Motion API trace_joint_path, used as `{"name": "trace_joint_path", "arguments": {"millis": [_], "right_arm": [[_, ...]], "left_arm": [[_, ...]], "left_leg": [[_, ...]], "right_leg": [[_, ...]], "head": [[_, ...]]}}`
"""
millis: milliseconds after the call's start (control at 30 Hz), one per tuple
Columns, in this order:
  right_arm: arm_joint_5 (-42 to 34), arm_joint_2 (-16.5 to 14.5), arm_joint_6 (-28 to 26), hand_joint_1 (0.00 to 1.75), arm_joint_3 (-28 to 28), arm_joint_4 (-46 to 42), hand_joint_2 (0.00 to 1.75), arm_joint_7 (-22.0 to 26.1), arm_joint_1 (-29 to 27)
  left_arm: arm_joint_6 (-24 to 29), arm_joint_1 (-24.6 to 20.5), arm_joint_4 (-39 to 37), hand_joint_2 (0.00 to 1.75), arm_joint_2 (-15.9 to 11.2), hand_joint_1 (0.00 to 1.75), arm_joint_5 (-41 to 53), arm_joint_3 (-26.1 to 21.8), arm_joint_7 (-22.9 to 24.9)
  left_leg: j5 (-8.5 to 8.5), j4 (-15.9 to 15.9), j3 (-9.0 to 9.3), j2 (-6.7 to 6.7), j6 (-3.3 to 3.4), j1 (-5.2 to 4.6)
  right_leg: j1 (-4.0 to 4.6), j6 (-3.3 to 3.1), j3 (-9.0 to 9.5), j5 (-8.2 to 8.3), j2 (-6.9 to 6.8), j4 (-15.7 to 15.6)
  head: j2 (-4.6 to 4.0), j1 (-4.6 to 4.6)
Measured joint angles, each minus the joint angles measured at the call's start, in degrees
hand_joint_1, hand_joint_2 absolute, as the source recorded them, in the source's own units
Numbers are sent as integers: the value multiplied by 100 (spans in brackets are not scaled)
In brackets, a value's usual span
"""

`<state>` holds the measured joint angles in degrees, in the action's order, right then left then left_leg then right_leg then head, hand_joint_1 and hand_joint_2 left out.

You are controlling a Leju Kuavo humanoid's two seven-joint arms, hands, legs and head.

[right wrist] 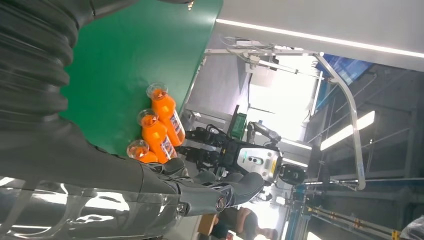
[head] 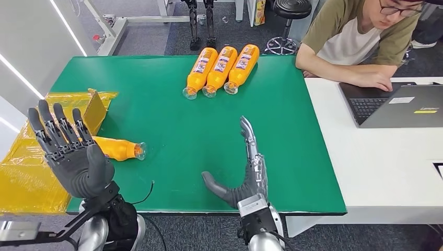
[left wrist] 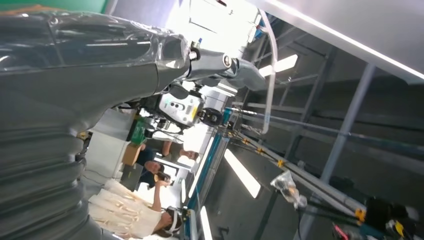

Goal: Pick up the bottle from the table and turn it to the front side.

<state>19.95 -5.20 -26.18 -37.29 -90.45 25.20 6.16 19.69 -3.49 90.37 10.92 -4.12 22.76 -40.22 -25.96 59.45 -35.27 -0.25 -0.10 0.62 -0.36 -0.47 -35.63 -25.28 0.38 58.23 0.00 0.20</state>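
While both robot hands hover released, left (head: 70, 149) at 8 o'clock, right (head: 245, 175) at 6, the bottle (head: 119, 148) lies on the bench (head: 172, 112), well below the left.

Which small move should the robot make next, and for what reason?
Probably lower the left hand toward the lone bottle lying beside it on the green table. That hand is raised, open and nearest; the right hand is also open and holds nothing.

Bright, even overhead light; wrist views blown out by ceiling strip glare.
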Motion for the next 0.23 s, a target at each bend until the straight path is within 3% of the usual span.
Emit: {"name": "trace_joint_path", "arguments": {"millis": [233], "right_arm": [[-152,0,-186,0,13,-163,175,212,-298]], "left_arm": [[390,253,127,175,51,0,704,196,0]], "left_leg": [[-2,-1,0,0,-2,0]], "right_leg": [[0,0,0,-1,0,0]], "head": [[0,0]]}}
